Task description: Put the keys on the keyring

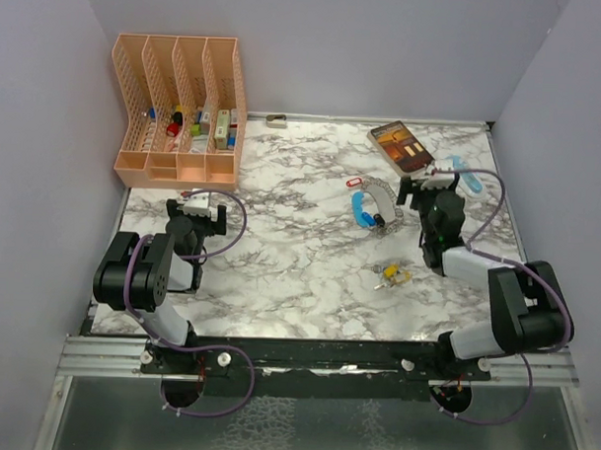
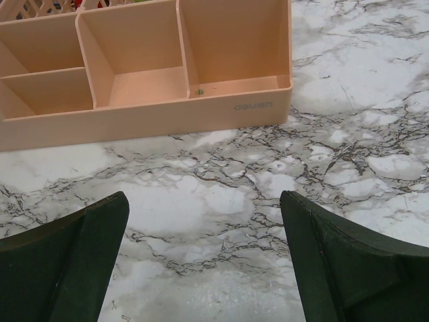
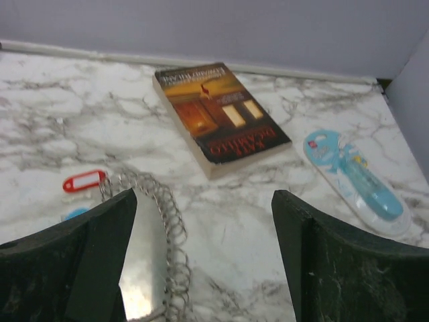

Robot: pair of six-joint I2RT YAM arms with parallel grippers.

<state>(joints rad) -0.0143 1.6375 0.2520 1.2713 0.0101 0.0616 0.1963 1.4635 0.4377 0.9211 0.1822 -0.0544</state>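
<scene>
Closest to the right wrist lens, the right gripper (image 3: 204, 200) holds its two dark fingers (image 3: 348, 261) wide apart with nothing clamped between them. Marble and part of a wire spiral fill the gap. The finger on the picture's left hangs over the keyring (image 3: 173, 223). The wire coil (image 3: 151, 182) curls out from beside that finger, and a shiny flat metal piece (image 3: 144, 265) lies along the finger's inner edge. The red tag (image 3: 84, 181) sits just beyond the finger, to the left. The finger does not touch the coil.

Farther off, a paperback book (image 3: 221, 121) lies flat near the back wall. To its right lies a light-blue item in a clear blister pack (image 3: 355, 178).

From above, the keyring lies on the right half of the marble table (image 1: 279, 283), just left of the right gripper. Its light-blue curved piece (image 1: 359, 209) is on the side away from the gripper. The keys (image 1: 390, 276), a small bunch with a yellow piece, lie apart from the keyring and nearer the arm bases.

The left gripper (image 2: 204, 198) is also spread wide and empty, hovering over bare marble. It faces the low front trays of the peach desk organizer (image 2: 147, 114) at the far left of the table, well apart from the keyring. The organizer's upright slots hold a few small items.
</scene>
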